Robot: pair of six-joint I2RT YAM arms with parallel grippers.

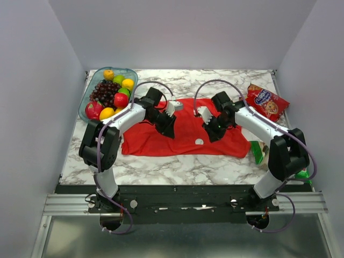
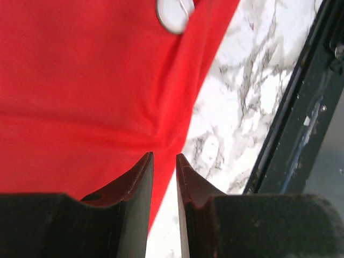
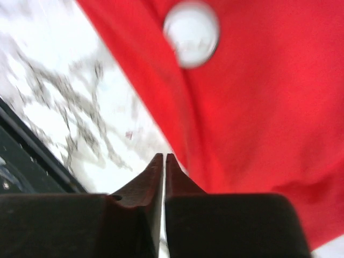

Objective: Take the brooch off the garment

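Observation:
The red T-shirt (image 1: pixel 183 131) lies flat in the middle of the marble table. The small whitish round brooch (image 1: pixel 199 142) sits on it near its front hem. My left gripper (image 1: pixel 167 129) hovers over the shirt to the left of the brooch. In the left wrist view its jaws (image 2: pixel 165 157) stand a narrow gap apart and empty over the hem, with the brooch (image 2: pixel 174 13) ahead of them. My right gripper (image 1: pixel 211 134) is just right of the brooch. In the right wrist view it (image 3: pixel 163 156) is shut and empty, with the blurred brooch (image 3: pixel 191 33) ahead on the shirt (image 3: pixel 258 107).
A glass bowl (image 1: pixel 87 102) of fruit stands at the back left. A red snack bag (image 1: pixel 267 101) lies at the back right. A green item (image 1: pixel 258 152) lies by the right arm's base. The black front rail (image 2: pixel 301 134) runs along the table's near edge.

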